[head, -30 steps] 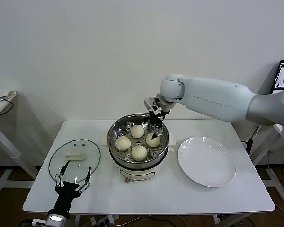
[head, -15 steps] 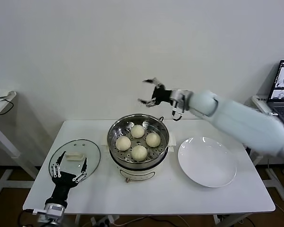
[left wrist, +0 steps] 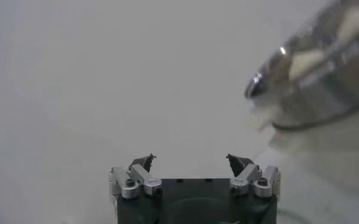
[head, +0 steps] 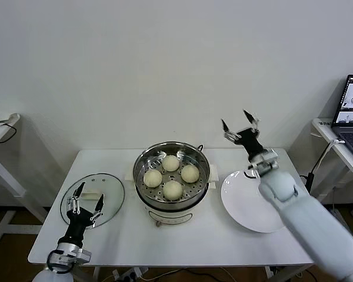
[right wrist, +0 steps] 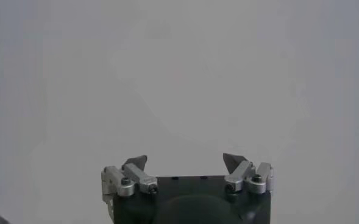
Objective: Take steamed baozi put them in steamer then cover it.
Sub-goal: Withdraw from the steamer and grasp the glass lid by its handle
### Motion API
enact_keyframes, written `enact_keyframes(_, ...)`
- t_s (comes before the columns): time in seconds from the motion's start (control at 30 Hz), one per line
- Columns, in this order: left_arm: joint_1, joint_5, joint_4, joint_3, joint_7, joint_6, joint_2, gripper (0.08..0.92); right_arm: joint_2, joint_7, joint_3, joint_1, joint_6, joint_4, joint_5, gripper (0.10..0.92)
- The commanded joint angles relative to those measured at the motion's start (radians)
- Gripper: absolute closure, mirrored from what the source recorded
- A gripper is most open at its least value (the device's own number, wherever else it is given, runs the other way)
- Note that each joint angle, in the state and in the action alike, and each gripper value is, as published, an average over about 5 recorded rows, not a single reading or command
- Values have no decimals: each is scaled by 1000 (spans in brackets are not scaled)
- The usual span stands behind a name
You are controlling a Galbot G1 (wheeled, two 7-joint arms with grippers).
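A: White wall behind, white bench [head: 182, 241] in front. We see all four baozi [head: 173, 189] sitting in the steamer [head: 172, 176] at mid-bench. Plate [head: 247, 205] beside it looks bare.

B: Agreed, so loading reads as done; covering is the step in hand. The glass cover [head: 93, 198] lies flat on the bench, near the left edge, apart from the steamer.

A: Left tool [head: 85, 202] hovers over the cover, fingers apart, around the white handle [head: 92, 194] area. We can tell it isn't touching.

B: Right tool [head: 240, 130] is raised above the plate's far side, fingers spread, holding nothing.

A: Advice for the grab: we'd centre the left tool across the handle's narrow side and close squarely so the cover doesn't swing.

B: Then lift it level, clear the steamer's rim, and lower it concentric so the metal edge seats all round. Glass on steel could slip, so we'd go slow.
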Motion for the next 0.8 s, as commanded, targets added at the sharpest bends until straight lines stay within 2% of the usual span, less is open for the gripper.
enact_keyframes(0.03,-134,724,354,-24,-170,-107,-5,177,165,29,391,-464,58,80,-30,203)
enact_keyframes(0.13,-167,770,403,-35,-219,-113,-22,177,193,18,396,-486,58,107,-35,203)
enact_keyframes(0.27,-205,788,451,-44,-236,-107,-30,177,224,10,388,-502,56,138,-51,203)
enact_keyframes(0.47,-255,785,506,-55,-238,-98,-27,177,264,2,366,-506,54,153,-79,203)
enact_keyframes(0.8,-289,751,523,-48,-221,-84,-24,177,285,-12,357,-510,59,138,-107,203)
